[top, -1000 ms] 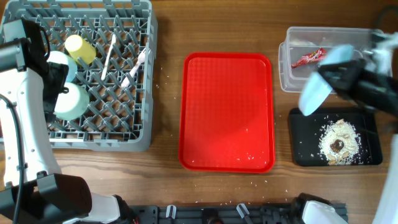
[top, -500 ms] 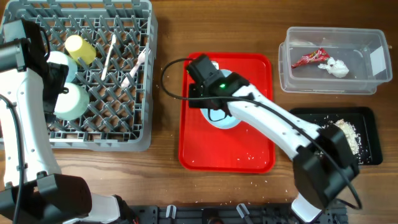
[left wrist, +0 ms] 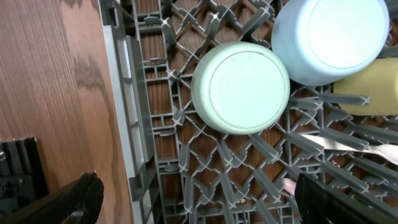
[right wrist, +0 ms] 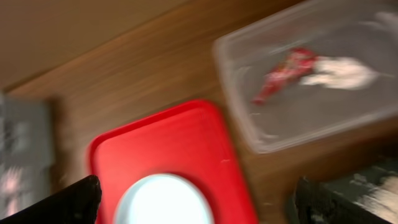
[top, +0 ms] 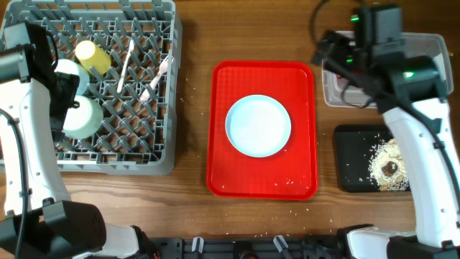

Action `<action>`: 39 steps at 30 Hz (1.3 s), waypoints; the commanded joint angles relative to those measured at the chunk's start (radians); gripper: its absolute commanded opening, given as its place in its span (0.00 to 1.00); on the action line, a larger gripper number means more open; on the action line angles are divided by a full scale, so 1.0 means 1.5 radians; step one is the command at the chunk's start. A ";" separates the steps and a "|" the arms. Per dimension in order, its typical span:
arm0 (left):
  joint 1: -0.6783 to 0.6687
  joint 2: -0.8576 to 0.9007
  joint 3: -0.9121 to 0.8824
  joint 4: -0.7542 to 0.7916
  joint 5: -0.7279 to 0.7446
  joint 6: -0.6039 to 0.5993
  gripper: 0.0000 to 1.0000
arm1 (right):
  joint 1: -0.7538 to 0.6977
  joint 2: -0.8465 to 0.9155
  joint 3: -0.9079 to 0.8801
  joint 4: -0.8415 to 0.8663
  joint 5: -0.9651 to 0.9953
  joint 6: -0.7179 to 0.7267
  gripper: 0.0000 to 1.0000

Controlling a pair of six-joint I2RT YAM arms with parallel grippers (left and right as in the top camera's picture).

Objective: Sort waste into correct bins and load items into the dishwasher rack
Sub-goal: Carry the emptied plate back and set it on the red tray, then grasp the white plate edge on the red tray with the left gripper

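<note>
A round white plate (top: 258,126) lies flat on the red tray (top: 233,173), with nothing gripping it. My right gripper (right wrist: 196,199) is open and empty, high up near the left end of the clear tub (right wrist: 261,124), where the red wrapper (right wrist: 283,73) and white tissue (right wrist: 339,71) lie. Food scraps (top: 390,164) sit in the black tray (top: 352,180). In the grey rack (top: 154,162) stand the yellow cup (top: 93,57), light blue bowl (left wrist: 329,37) and pale green bowl (left wrist: 241,87), both upturned, beside white cutlery (top: 123,65). My left gripper (left wrist: 199,193) hangs open over the rack's left edge.
No crumbs dot the red tray's front edge (top: 287,182) or the wooden table (top: 190,90) beside the rack. My right arm (top: 402,79) crosses over the clear tub and hides most of it from overhead. A black rail (top: 237,248) runs along the table's near edge.
My right gripper carried the plate from over the black tray to the red tray, let it go, opened, and drew back up to the right near the tub. The left arm stayed put.
</note>
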 commanded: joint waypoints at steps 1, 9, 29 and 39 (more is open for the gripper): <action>0.003 -0.002 -0.001 0.036 0.028 -0.011 1.00 | -0.091 0.009 0.001 -0.014 0.016 -0.014 1.00; -0.221 0.004 -0.001 0.128 0.469 0.238 0.93 | -0.123 0.011 0.001 -0.014 0.016 -0.014 1.00; -0.840 0.358 -0.001 0.413 0.119 0.254 0.48 | -0.123 0.011 0.001 -0.014 0.016 -0.014 1.00; -0.860 0.427 -0.010 0.443 0.114 0.252 0.36 | -0.123 0.011 0.001 -0.014 0.016 -0.013 1.00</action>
